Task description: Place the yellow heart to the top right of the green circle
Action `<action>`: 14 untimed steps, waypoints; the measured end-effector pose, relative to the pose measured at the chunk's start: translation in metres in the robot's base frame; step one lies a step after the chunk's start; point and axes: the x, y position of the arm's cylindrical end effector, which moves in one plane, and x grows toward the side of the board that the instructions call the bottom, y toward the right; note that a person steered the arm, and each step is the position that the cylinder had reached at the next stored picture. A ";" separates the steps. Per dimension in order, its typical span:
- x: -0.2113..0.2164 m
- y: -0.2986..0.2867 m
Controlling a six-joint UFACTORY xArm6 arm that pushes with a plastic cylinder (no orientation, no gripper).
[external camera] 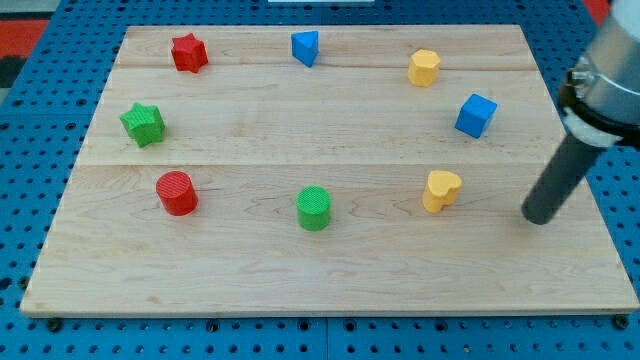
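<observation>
The yellow heart (441, 189) lies on the wooden board at the lower right of centre. The green circle (314, 207) stands to its left, slightly lower, a good gap between them. My tip (538, 218) rests on the board to the right of the yellow heart, apart from it, near the board's right edge. The dark rod rises from the tip toward the view's upper right.
A red circle (177, 192) and a green star (143, 123) lie at the left. A red star (188, 52), a blue triangle (305, 47) and a yellow hexagon (424, 67) line the top. A blue cube (476, 115) sits above the heart, to its right.
</observation>
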 end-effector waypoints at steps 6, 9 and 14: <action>-0.004 -0.233; -0.010 -0.374; -0.024 -0.238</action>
